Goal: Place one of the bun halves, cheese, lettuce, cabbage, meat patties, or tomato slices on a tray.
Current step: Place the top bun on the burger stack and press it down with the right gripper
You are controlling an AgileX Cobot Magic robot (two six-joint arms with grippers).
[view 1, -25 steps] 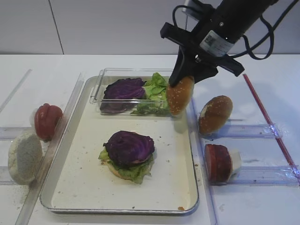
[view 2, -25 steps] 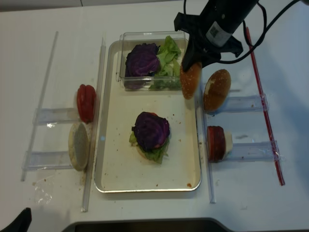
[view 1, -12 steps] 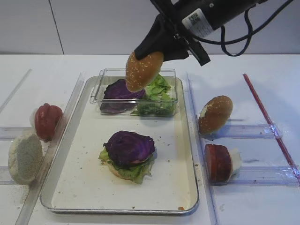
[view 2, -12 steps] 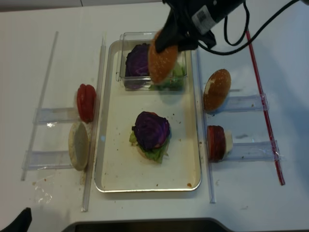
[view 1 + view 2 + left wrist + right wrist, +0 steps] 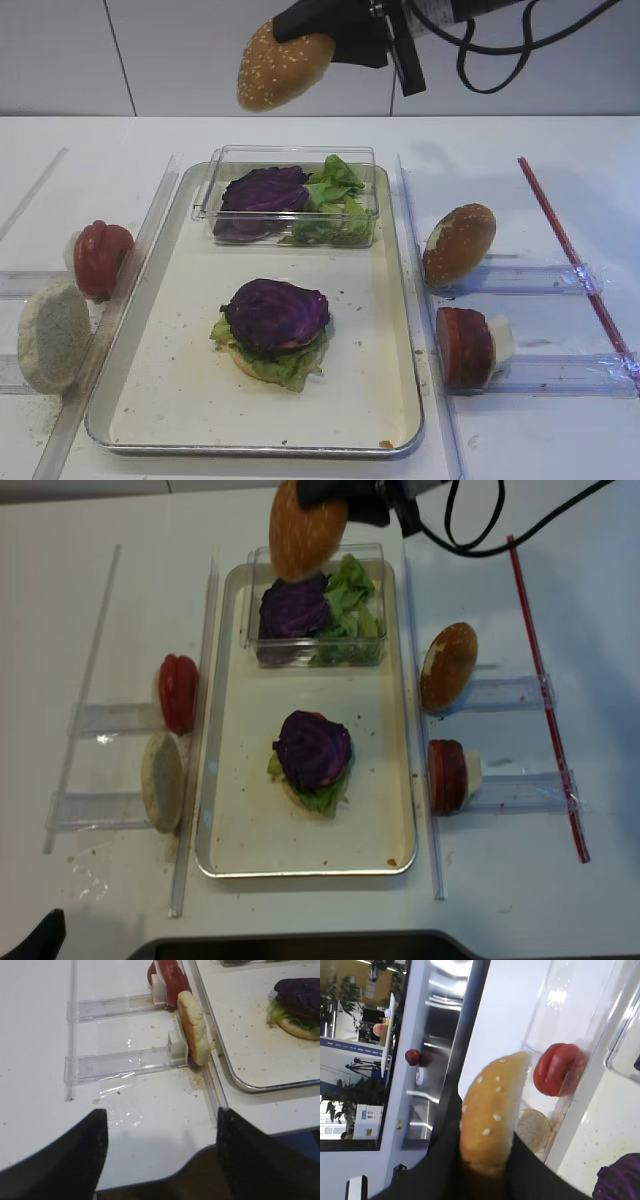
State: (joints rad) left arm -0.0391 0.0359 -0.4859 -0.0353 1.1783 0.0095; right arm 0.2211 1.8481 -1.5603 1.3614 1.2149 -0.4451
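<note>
My right gripper (image 5: 312,28) is shut on a sesame bun half (image 5: 283,68), held high over the back of the clear box (image 5: 290,152). The wrist view shows the bun half (image 5: 492,1110) edge-on between the black fingers (image 5: 445,1160). On the tray (image 5: 412,330) lies a stack topped with cabbage (image 5: 275,315) over lettuce (image 5: 290,368). A second bun half (image 5: 459,243) leans on the right rack, with meat patties (image 5: 463,346) in front. Tomato slices (image 5: 101,257) stand at the left. Cheese is out of view. My left gripper (image 5: 160,1130) is open over the table's front edge.
The clear box holds more cabbage (image 5: 262,190) and lettuce (image 5: 335,195) at the tray's back. A white floury disc (image 5: 52,333) leans on the left rack. Clear plastic rails (image 5: 530,372) flank the tray, and a red strip (image 5: 570,250) runs along the right.
My right gripper has carried the bun half up and to the left, from beside the tray's right rim to high over the box's back. The left gripper has not moved.
</note>
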